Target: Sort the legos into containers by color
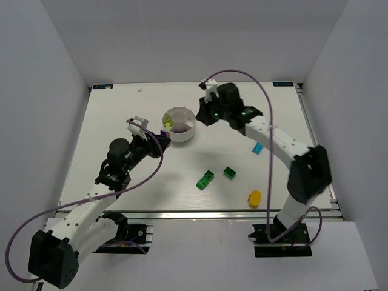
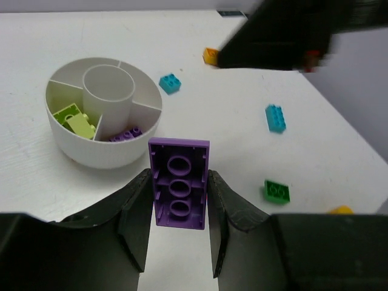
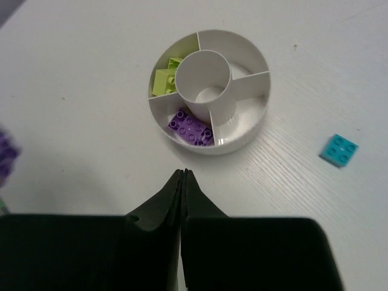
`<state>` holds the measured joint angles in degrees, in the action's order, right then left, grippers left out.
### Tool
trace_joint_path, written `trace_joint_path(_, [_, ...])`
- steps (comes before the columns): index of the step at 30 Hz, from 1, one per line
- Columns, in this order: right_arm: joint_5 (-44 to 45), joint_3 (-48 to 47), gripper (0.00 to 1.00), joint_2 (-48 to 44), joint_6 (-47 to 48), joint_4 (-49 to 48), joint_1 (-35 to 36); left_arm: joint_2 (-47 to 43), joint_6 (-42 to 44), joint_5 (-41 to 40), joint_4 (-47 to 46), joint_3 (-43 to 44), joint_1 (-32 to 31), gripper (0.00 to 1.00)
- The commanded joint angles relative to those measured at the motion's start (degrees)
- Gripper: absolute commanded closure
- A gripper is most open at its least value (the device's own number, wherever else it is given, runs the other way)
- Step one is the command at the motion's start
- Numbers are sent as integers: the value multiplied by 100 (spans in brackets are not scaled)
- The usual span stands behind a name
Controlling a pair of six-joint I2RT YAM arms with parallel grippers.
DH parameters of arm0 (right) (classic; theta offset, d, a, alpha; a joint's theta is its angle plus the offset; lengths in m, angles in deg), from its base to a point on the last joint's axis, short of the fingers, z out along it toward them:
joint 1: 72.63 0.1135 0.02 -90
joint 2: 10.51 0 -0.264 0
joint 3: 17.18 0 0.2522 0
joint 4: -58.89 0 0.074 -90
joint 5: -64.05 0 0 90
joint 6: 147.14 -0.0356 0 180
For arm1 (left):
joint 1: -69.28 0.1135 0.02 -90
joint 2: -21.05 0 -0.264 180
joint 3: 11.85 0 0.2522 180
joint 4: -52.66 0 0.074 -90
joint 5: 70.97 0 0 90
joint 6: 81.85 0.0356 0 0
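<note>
At the bottom of the left wrist view, the left hand (image 2: 179, 179) is clamped on a purple brick (image 2: 179, 191), its fingers pressing the two long sides and the hollow underside facing the camera. The brick looks light, stiff and smooth, so it is likely to slip or twist unless it is gripped squarely on flat opposite faces, as here. Just beyond it sits the round white dish (image 2: 97, 154), which holds lime bricks (image 2: 76, 118) in its left section and another purple piece (image 2: 126, 134) in the nearest one, probably where this brick belongs. To the right of the dish lie a green brick (image 2: 277, 191), two cyan bricks (image 2: 275, 117) and an orange one (image 2: 210, 56). In its own view, the right hand (image 3: 183, 182) has its fingers pressed together on nothing, just short of the dish.
</note>
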<state>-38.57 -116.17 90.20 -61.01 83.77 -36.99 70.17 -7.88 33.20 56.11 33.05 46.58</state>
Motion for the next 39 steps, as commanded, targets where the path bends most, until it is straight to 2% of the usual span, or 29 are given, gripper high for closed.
trace_joint_path(1, [-519,602,100,-1365,36,-469,-338,430,-646,-616,-1779,-405,-15,100])
trace_joint_path(5, [-1092,1639,100,-2396,-60,-979,-741,1396,-656,-1047,-3508,-529,-208,100])
trace_joint_path(9, [-1409,2150,100,-2977,-130,-1041,-1023,2546,-401,-1740,-4277,-214,-463,100])
trace_joint_path(11, [-1515,2352,100,-3127,-166,-1041,-1111,2829,-270,-1952,-4470,-47,-568,100])
trace_joint_path(17, [-1884,2827,100,-3400,-341,-1445,-1401,3656,152,-2787,-4516,533,-911,100])
trace_joint_path(22, [-1990,3030,100,-3540,-385,-1604,-1586,4069,460,-2990,-4454,911,-1096,100])
trace_joint_path(39, [-2218,3276,100,-3663,-465,-1718,-1823,4720,689,-3684,-4559,1061,-1325,97])
